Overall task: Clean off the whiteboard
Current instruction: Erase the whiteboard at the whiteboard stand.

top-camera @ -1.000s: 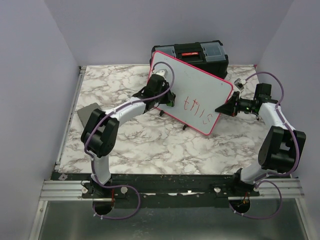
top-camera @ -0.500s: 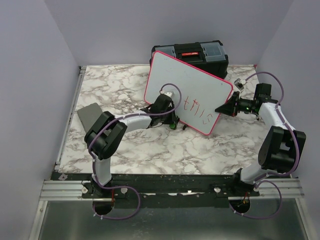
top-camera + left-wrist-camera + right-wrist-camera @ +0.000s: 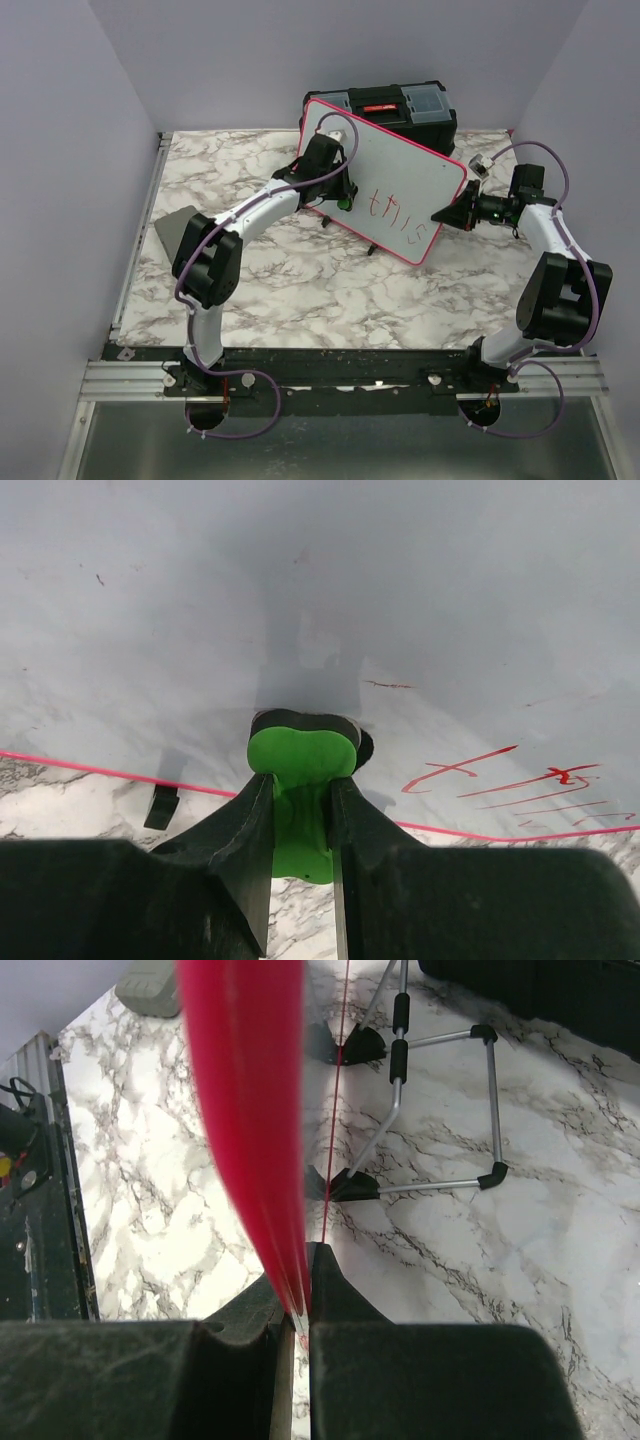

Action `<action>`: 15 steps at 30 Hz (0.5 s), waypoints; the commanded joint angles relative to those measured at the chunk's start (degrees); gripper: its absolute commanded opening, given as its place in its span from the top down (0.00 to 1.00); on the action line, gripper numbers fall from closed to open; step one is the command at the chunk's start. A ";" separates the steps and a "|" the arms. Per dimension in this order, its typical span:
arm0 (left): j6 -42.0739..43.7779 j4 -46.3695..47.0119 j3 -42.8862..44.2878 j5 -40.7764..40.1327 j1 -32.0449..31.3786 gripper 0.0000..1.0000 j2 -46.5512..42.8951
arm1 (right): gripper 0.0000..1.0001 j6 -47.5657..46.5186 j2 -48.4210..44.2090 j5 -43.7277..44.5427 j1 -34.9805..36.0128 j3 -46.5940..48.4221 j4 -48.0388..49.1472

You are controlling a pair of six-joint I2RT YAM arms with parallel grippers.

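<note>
Pink-red around the rim, white on the face: the large rectangular whiteboard [image 3: 400, 160] stood tilted at upper centre of the overhead view. It was on the marble-patterned bench [image 3: 300, 290], just in front of the black plastic toolbox [image 3: 400, 105].

The right pincer [image 3: 447, 215] was clamped on the board's right-hand edge. The right wrist view showed the red rim [image 3: 250, 1110] pinched between closed jaws.

The left pincer [image 3: 300, 800] gripped a small green plastic eraser [image 3: 303, 765], whose black pad pressed on the white face left of centre. The red handwriting [image 3: 400, 213] sat to the eraser's right, toward the board's lower right, and looked unwiped.

So the step in hand was the wipe across those letters. To do it well, the pad would need to lie flat on the surface. It should travel rightward and slightly down in overlapping passes until it covers the last stroke near the rim.

Pressure should be firm but even, since a hard shove could tip the board back or skid its feet. The right-hand clamp would have to brace every stroke.
</note>
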 commanded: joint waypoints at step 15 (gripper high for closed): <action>0.06 15.33 2.53 -0.41 0.26 1.00 -5.52 | 0.99 1.05 -0.40 -5.35 0.77 0.83 -4.78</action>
